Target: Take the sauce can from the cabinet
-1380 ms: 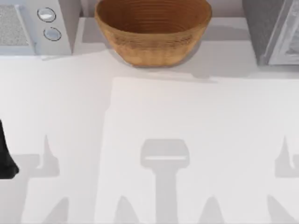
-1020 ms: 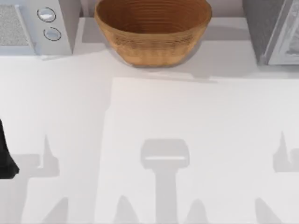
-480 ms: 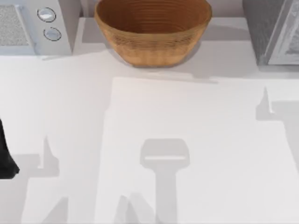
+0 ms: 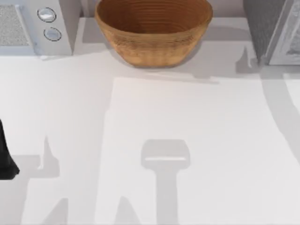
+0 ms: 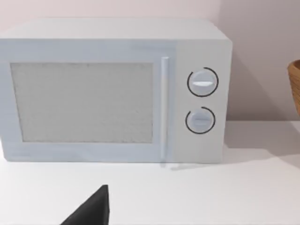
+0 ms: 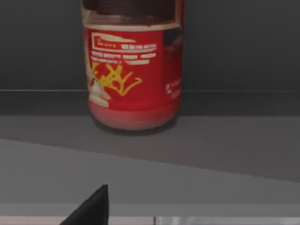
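Red-labelled, the sauce can (image 6: 132, 70) stands upright on a grey shelf (image 6: 211, 140) inside the cabinet (image 4: 276, 30), ungrasped. The right end effector (image 6: 96, 208) faces it, fingers' spread untellable. Reaching, gripping and withdrawing all remain.

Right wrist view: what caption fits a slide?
Red-labelled sauce can standing upright on a grey cabinet shelf, seen close.

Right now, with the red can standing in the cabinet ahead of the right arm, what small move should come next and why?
Probably ease the right gripper straight forward toward the sauce can. The can stands upright on the grey cabinet shelf ahead, not yet between the fingers. The left gripper sits parked facing the microwave.
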Robot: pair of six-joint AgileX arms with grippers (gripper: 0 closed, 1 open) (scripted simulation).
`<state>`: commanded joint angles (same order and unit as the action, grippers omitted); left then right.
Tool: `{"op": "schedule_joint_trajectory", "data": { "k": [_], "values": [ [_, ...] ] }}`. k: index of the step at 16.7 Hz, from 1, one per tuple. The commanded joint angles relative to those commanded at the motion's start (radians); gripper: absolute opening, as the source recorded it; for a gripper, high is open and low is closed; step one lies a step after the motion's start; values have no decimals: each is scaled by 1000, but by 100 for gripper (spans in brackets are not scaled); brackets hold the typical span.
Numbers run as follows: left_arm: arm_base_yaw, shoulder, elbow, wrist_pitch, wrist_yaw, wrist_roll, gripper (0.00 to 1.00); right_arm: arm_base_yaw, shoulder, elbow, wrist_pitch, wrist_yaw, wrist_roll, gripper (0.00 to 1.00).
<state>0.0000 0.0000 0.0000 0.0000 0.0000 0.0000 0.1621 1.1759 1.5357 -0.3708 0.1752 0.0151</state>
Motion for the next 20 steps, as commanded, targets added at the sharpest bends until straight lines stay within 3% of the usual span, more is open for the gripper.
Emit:
{"op": "schedule_joint_trajectory", "data": {
  "k": [4,12,20],
  "values": [
    [0,0,0,0,0,0,100,19,131,180,-41,19,1,100],
    [0,0,0,0,0,0,100,22,165,220,-43,25,2,100],
    [0,0,0,0,0,0,100,71,430,446,-14,84,7,100]
  ]
}}
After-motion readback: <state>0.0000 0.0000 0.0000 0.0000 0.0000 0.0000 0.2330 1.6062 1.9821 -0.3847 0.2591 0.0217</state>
